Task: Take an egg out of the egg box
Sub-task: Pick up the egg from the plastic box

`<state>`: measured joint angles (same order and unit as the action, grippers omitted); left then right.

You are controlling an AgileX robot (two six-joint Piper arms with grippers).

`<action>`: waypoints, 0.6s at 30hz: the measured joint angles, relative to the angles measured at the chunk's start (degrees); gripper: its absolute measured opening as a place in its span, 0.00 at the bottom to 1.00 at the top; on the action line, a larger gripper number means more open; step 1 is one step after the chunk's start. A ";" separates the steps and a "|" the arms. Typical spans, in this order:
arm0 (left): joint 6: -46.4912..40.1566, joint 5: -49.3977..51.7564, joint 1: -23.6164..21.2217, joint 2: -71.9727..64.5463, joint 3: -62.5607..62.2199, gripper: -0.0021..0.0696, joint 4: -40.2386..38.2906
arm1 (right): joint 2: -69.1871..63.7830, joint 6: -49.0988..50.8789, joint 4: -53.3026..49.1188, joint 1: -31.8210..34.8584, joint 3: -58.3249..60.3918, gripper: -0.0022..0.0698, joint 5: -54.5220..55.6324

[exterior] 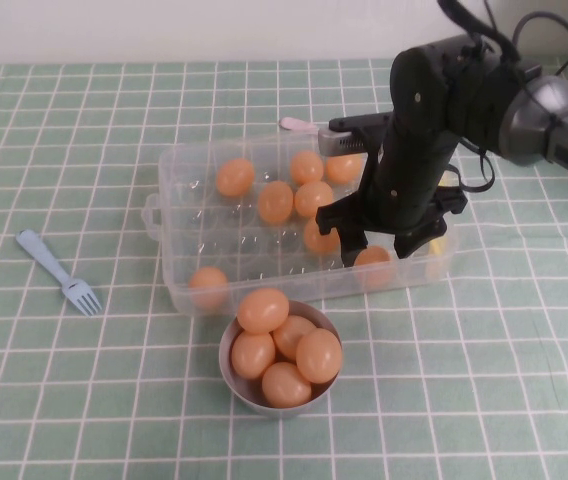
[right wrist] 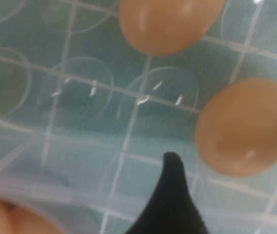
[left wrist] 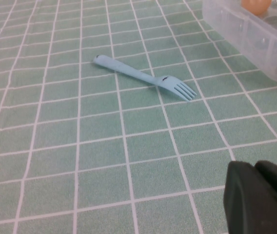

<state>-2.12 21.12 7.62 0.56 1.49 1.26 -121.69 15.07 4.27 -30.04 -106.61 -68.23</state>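
Right gripper (exterior: 382,240), jaws spread wide and holding nothing, is hanging over the front right part of the egg box (exterior: 179,285) in the high view, its two dark fingers straddling an egg (exterior: 371,257) near the front wall. Seven or so eggs are sitting in the clear box, most clustered from the centre toward two o'clock, one alone at the seven o'clock corner. A grey bowl (exterior: 227,350) at six o'clock of the box is holding five more eggs. A pale blue fork (exterior: 59,271) is lying well apart at nine o'clock, and a pink utensil (exterior: 296,125) is peeking out behind the back wall. The left gripper is not showing in this view.

Left wrist view: the left gripper (left wrist: 260,197) is hovering fairly high over bare cloth, parked, near the fork (left wrist: 146,77); its fingers are shut on nothing. A corner of the box (left wrist: 246,27) is showing beyond.

Right wrist view: one dark fingertip (right wrist: 171,170) is pointing into the dimpled cups, with one egg (right wrist: 246,126) just beside it and another farther off.

Judged from this, the grasp is calling for a straight descent centred on that egg, clear of the front wall and neighbours, then a gentle close on the smooth shell.

Green checked cloth is covering the table; a plain pale wall is running behind.
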 joint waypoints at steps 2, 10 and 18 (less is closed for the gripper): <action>0.00 0.00 0.00 0.00 0.00 0.02 0.00 | -0.97 0.00 -0.20 0.00 0.00 0.72 0.29; 0.00 0.00 0.00 0.00 0.00 0.02 0.00 | -1.98 0.00 -0.44 0.04 0.00 0.72 0.91; 0.00 0.00 0.00 0.00 0.00 0.02 0.00 | -1.98 -0.14 -0.44 0.04 0.00 0.72 2.03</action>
<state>-2.12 21.12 7.62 0.56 1.49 1.26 -123.67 14.93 3.83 -30.00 -106.61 -66.20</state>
